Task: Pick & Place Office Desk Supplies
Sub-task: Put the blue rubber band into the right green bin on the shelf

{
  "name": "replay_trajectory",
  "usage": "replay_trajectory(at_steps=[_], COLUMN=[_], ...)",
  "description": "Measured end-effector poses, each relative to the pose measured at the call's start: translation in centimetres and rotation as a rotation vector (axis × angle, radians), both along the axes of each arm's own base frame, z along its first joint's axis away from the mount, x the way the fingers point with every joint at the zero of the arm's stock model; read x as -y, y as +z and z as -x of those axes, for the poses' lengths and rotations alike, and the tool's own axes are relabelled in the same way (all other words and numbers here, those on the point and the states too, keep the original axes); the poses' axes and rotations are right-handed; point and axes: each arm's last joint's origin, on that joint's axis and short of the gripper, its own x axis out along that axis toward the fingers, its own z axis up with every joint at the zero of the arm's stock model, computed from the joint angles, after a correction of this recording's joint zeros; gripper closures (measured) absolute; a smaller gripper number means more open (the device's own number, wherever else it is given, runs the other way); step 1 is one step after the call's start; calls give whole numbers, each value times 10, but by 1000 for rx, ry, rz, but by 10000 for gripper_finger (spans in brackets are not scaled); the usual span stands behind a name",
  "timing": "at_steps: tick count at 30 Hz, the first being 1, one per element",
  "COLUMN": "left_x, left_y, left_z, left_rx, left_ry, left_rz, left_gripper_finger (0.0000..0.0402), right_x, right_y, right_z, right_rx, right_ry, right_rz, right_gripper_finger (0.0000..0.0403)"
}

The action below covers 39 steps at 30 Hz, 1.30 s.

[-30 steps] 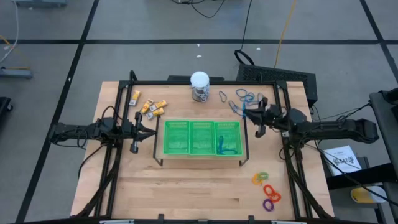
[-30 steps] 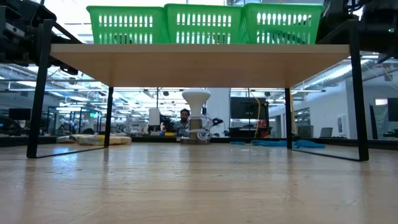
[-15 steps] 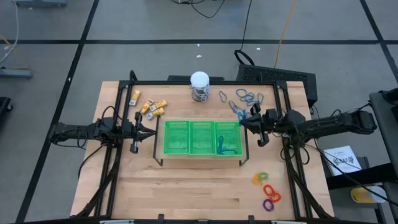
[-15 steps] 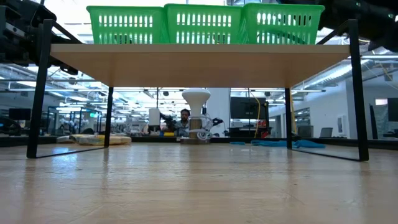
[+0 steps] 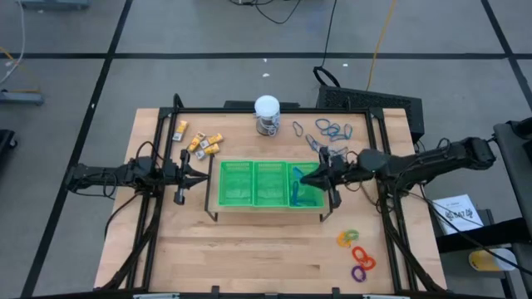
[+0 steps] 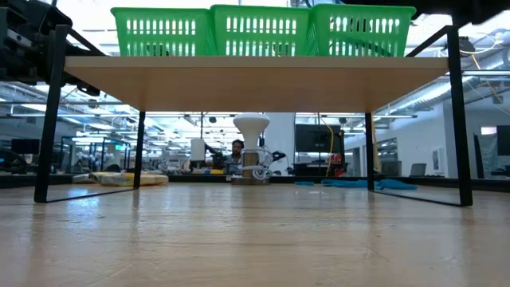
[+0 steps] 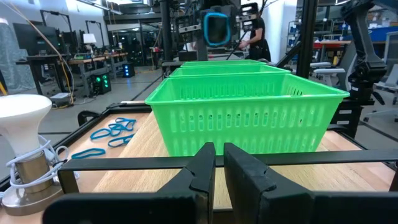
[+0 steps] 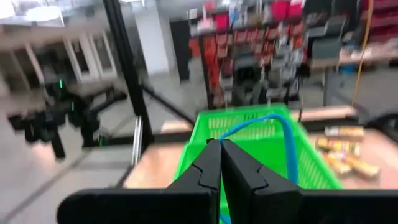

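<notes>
Carrying a blue loop, the shut right gripper has swung from upper right over the tray; release seems next.

The right hand hangs over the green tray's right compartment. The left hand sits beside the tray's left end.

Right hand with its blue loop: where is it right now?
In the high view, the right hand is shut on a blue loop, over the green tray's right-end compartment, with loose blue loops behind it.
</notes>
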Motion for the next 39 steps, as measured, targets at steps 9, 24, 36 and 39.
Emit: replay_trajectory(at_steps=[9, 24, 36, 39], left_x=[0, 0, 0, 0], left_y=[0, 0, 0, 0], left_z=[0, 0, 0, 0], left_rx=[0, 0, 0, 0], left_ry=[0, 0, 0, 0], left_rz=[0, 0, 0, 0], left_gripper_finger=[357, 357, 357, 357], right_x=[-12, -16, -12, -5], right_y=[6, 9, 12, 16], right_z=[5, 10, 14, 22], right_rx=[-175, -161, -153, -158], right_ry=[63, 89, 38, -71], right_rz=[93, 155, 152, 187], right_gripper_finger=[403, 353, 268, 264])
